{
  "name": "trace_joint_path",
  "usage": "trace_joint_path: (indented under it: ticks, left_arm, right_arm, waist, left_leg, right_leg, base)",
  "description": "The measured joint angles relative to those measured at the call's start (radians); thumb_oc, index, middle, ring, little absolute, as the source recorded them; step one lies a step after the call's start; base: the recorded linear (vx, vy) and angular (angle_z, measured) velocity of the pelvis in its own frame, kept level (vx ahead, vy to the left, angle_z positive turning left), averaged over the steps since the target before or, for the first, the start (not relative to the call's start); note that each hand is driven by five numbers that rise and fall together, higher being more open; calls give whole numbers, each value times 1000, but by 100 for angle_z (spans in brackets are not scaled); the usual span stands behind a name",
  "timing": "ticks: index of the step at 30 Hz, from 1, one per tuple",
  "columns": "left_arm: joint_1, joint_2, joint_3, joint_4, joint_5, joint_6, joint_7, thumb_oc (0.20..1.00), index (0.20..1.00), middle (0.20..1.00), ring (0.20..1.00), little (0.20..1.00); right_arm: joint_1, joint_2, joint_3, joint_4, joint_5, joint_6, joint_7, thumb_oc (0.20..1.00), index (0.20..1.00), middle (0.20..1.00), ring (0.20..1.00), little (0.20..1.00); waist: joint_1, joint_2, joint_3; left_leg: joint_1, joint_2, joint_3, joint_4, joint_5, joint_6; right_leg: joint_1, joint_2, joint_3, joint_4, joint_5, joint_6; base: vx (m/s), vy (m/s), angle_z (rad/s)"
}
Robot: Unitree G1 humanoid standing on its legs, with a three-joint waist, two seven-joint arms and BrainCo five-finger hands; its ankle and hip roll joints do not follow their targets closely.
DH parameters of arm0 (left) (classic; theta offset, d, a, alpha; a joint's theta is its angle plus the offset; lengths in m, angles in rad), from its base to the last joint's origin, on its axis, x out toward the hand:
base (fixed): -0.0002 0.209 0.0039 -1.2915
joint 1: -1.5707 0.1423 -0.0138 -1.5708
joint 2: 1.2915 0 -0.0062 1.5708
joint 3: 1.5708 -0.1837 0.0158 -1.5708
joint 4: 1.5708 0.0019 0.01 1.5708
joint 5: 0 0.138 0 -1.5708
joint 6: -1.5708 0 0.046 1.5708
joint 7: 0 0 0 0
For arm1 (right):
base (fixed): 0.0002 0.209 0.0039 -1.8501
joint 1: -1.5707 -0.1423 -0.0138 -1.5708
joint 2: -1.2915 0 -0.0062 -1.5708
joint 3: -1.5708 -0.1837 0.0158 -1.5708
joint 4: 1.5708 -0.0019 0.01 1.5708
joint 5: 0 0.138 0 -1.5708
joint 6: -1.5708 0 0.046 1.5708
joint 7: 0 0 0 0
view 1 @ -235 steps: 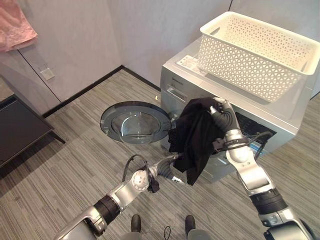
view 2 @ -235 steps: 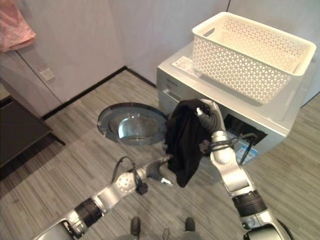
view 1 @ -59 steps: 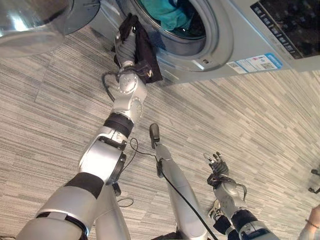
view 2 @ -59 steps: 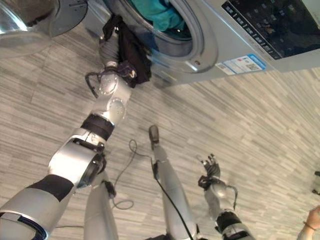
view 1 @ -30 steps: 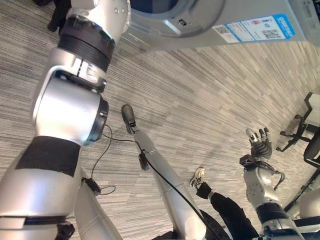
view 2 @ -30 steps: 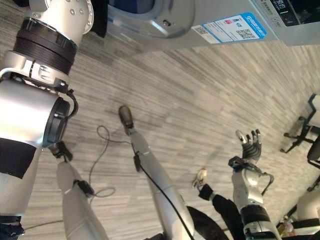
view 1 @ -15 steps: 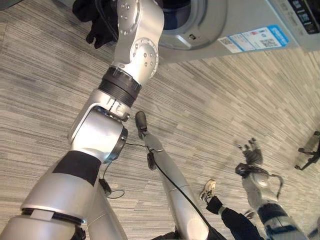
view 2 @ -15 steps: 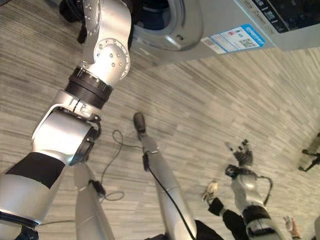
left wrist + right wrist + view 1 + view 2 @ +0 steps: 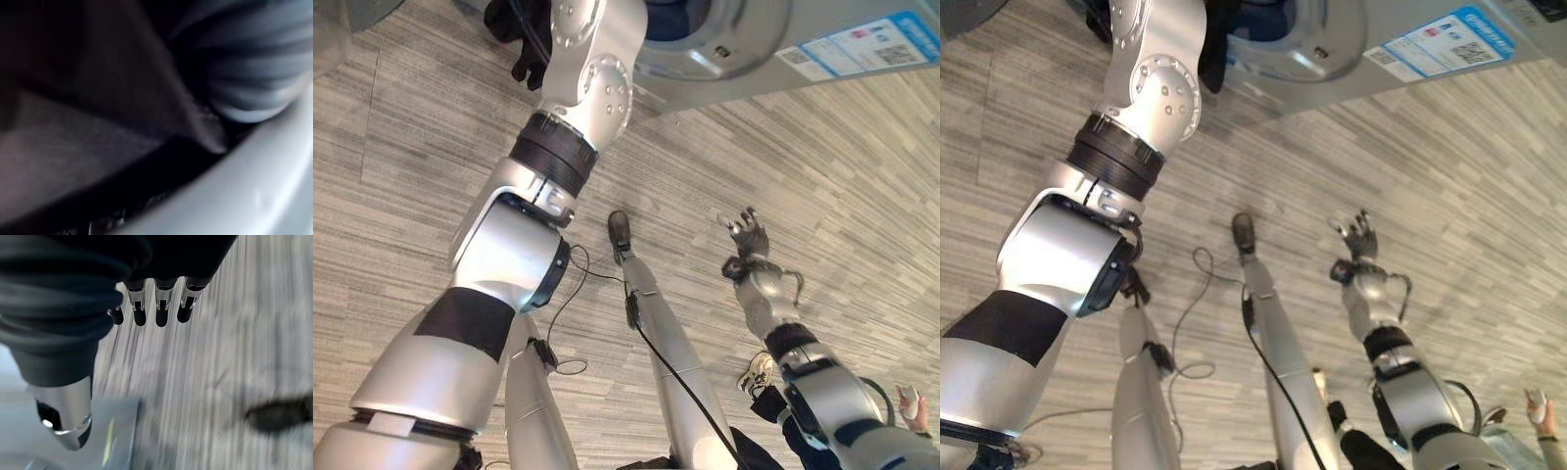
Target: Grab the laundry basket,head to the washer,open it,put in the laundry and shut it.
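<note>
The left arm reaches up along the left side of the head views toward the silver-grey front-loading washing machine [image 9: 822,44], whose round door opening [image 9: 1278,24] sits at the top edge. A black cloth garment [image 9: 524,34] bunches at the end of that arm, right against the rim of the opening, with a dark fold hanging down over the grey striped wood-look floor [image 9: 401,166]. The left hand is buried in the cloth, so I cannot tell how its fingers are set. In the left wrist view the same black fabric [image 9: 73,122] lies close in front of the camera, next to the pale curved rim of the washer opening [image 9: 234,196] and the hand's dark ribbed cover.

A blue-and-white sticker [image 9: 1440,41] sits on the washer's front panel, to the right of the opening, near the top right corner of the head views.

Further right, well apart from the machine, the right hand [image 9: 747,238] is raised over the bare floor. Its fingers [image 9: 161,308] are straight and fully open, the thumb standing apart from them, and they hold nothing. In the right wrist view the dark tips point out over the striped floor.

At the lower right corner of the floor a person's hand [image 9: 911,403] shows at the edge.
</note>
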Motion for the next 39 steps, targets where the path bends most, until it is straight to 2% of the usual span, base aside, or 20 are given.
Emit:
trace_joint_path:
  ticks: [5, 10, 12, 14, 15, 17, 18, 19, 21, 22, 24, 25, 26, 27, 28, 30, 32, 39]
  left_arm:
    - [-13, 0, -18, 1, -21, 0, -8, 200, 200, 200, 200, 200]
    - [-40, -5, 17, 0, -89, -14, -35, 200, 200, 200, 200, 200]
    - [-69, -44, 94, -9, -203, -52, -60, 200, 200, 200, 200, 200]
    - [-64, -73, 103, -37, -243, -68, -76, 206, 206, 206, 206, 206]
    - [-29, -106, 96, -127, -254, -93, -80, 1000, 1000, 1000, 1000, 1000]
    - [48, -166, 75, -214, -252, -122, -83, 1000, 1000, 1000, 1000, 1000]
    - [100, -176, 20, -229, -231, -116, -89, 1000, 1000, 1000, 1000, 1000]
    - [110, -175, -21, -194, -193, -85, -89, 1000, 1000, 1000, 1000, 1000]
    - [109, -162, -38, -132, -102, -31, -84, 1000, 1000, 1000, 1000, 1000]
    - [103, -147, -48, -105, -62, -14, -78, 1000, 1000, 1000, 1000, 1000]
    - [73, -62, -128, 20, 133, 87, -70, 1000, 1000, 1000, 1000, 1000]
    - [74, -50, -135, 23, 160, 110, -70, 1000, 1000, 1000, 1000, 1000]
    - [65, -7, -223, 44, 227, 153, -75, 1000, 1000, 1000, 1000, 1000]
    - [66, 15, -257, 53, 252, 173, -81, 1000, 1000, 1000, 1000, 1000]
    - [67, 61, -336, 53, 307, 207, -109, 1000, 1000, 1000, 1000, 1000]
    - [67, 83, -362, 52, 330, 225, -133, 1000, 1000, 1000, 1000, 1000]
    - [68, 146, -426, 29, 357, 242, -173, 1000, 1000, 1000, 1000, 1000]
    - [63, 169, -467, 29, 439, 249, -214, 1000, 1000, 1000, 1000, 1000]
  right_arm:
    - [-41, 20, 35, 1, 39, -14, 5, 1000, 1000, 1000, 1000, 1000]
    - [-51, 58, 33, -51, 111, -35, -1, 1000, 1000, 1000, 1000, 1000]
    - [-30, 101, 9, -150, 159, -71, -14, 1000, 1000, 1000, 1000, 1000]
    - [-4, 108, 11, -196, 165, -80, -18, 1000, 1000, 1000, 1000, 1000]
    - [34, 97, 13, -241, 160, -85, -17, 1000, 1000, 1000, 1000, 1000]
    - [83, 72, 7, -268, 142, -90, -21, 1000, 1000, 1000, 1000, 1000]
    - [117, 52, -2, -275, 141, -91, -22, 1000, 1000, 1000, 1000, 1000]
    - [140, 43, -29, -274, 141, -93, -28, 1000, 1000, 1000, 1000, 1000]
    - [160, 26, -59, -274, 141, -94, -41, 1000, 1000, 1000, 1000, 1000]
    - [164, 17, -61, -273, 140, -95, -42, 1000, 1000, 1000, 1000, 1000]
    - [183, -22, -64, -273, 126, -95, -41, 1000, 1000, 1000, 1000, 1000]
    - [187, -27, -65, -271, 121, -95, -41, 1000, 1000, 1000, 1000, 1000]
    - [188, -36, -66, -264, 112, -95, -38, 1000, 1000, 1000, 1000, 1000]
    - [191, -38, -66, -265, 110, -95, -36, 1000, 1000, 1000, 1000, 1000]
    - [200, -45, -65, -270, 104, -95, -23, 1000, 1000, 1000, 1000, 1000]
    - [212, -50, -65, -278, 104, -95, -12, 1000, 1000, 1000, 1000, 1000]
    - [275, -65, -68, -323, 105, -95, 28, 1000, 1000, 1000, 1000, 1000]
    - [340, -65, -74, -320, 107, -94, 73, 1000, 1000, 1000, 1000, 1000]
  waist:
    - [12, 10, -2]
    - [10, 17, -4]
    - [4, 25, -2]
    - [1, 32, -3]
    - [1, 33, -3]
    - [1, 34, -3]
    - [-1, 36, -3]
    - [-6, 36, -3]
    - [-17, 36, -3]
    - [-21, 36, -3]
    - [-22, 36, -3]
    - [-22, 36, -3]
    - [-23, 36, -3]
    - [-23, 36, -3]
    - [-22, 37, -3]
    - [-22, 37, -3]
    - [-19, 42, -4]
    - [-19, 52, -3]
  left_leg:
    - [-12, -1, -1, 0, 1, -1]
    - [-36, 1, 5, 0, 2, -4]
    - [-46, 3, 13, -1, 0, -1]
    - [-46, 5, 14, -1, -2, 1]
    - [-46, 4, 14, -1, -6, 6]
    - [-46, 4, 11, -1, -6, 6]
    - [-44, 4, 7, -1, -6, 6]
    - [-43, 4, 5, -1, -6, 6]
    - [-41, 1, 3, -1, -6, 6]
    - [-40, 0, 3, -1, -6, 6]
    - [-38, 0, 3, -1, -6, 6]
    - [-38, 0, 3, -1, -6, 6]
    - [-36, 0, 1, -1, -4, 5]
    - [-34, 1, 2, -1, -3, 2]
    - [-31, 1, 2, -1, -3, 3]
    - [-31, 1, 2, -6, -4, 3]
    - [-34, 2, 1, -7, -8, 3]
    - [-39, -1, -1, -2, 1, -2]
  right_leg:
    - [-12, -2, -2, 1, 0, 0]
    - [-43, 3, 13, 3, 0, 0]
    - [-57, 7, 17, 4, 2, 0]
    - [-58, 7, 16, 4, 1, 0]
    - [-58, 7, 16, 5, 1, 0]
    - [-58, 7, 15, 9, 0, 0]
    - [-53, 5, 11, 11, 0, 1]
    - [-51, 3, 8, 12, 0, 1]
    - [-47, 0, 8, 13, 0, 1]
    - [-47, -1, 8, 13, 0, 1]
    - [-46, -2, 8, 15, 0, 1]
    - [-46, -2, 8, 16, 0, 1]
    - [-46, -1, 7, 19, 0, 1]
    - [-46, -1, 8, 23, 0, 1]
    - [-46, -1, 8, 27, -1, 1]
    - [-46, -1, 9, 28, -2, 1]
    - [-46, -1, 8, 28, -6, 1]
    - [-47, -11, -11, 33, -7, 0]
  base:
    - [4, 30, 0]
    - [13, 4, -1]
    - [37, -18, -5]
    - [28, -28, -1]
    - [14, -39, 1]
    - [5, -31, 2]
    - [0, -23, 4]
    - [-4, -26, 4]
    - [-7, -7, 2]
    - [0, 0, 0]
    - [0, 0, 0]
    - [0, 0, 0]
    - [0, 0, 0]
    - [0, 0, 0]
    - [0, 0, 0]
    - [0, 0, 0]
    - [4, 10, 2]
    - [0, 11, 2]
